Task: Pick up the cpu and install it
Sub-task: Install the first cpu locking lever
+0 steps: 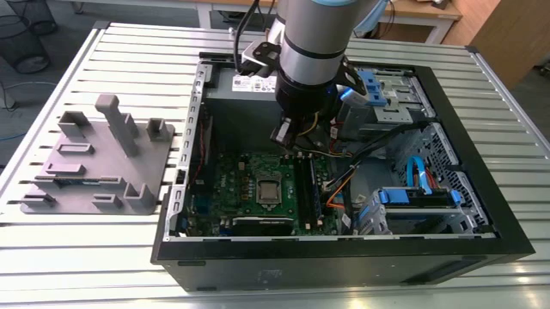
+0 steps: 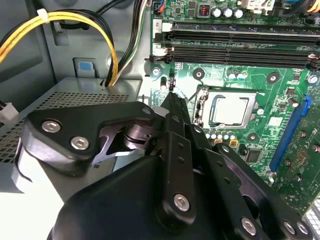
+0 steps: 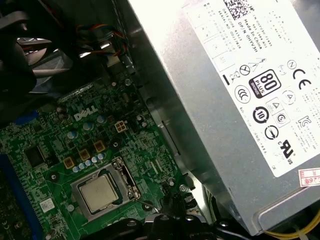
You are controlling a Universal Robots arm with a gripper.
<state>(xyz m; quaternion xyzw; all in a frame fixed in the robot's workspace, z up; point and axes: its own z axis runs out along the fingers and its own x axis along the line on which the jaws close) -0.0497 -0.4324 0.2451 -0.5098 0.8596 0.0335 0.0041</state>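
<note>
The small square cpu with its pale silvery metal top (image 2: 229, 110) lies seated in the dark metal-framed socket (image 2: 201, 111) on the green motherboard (image 3: 60, 145). My black claw (image 2: 172, 95) hangs just beside that socket, fingers together, gripping nothing.

Open room is left directly above the cpu (image 1: 268, 189) seated in its socket (image 3: 102, 191) on the motherboard (image 1: 257, 168), while the approach is hemmed in by the power supply (image 3: 235, 85), memory slots (image 2: 235, 42), and loose cables (image 1: 344, 183) inside the case (image 1: 481, 187).
</note>
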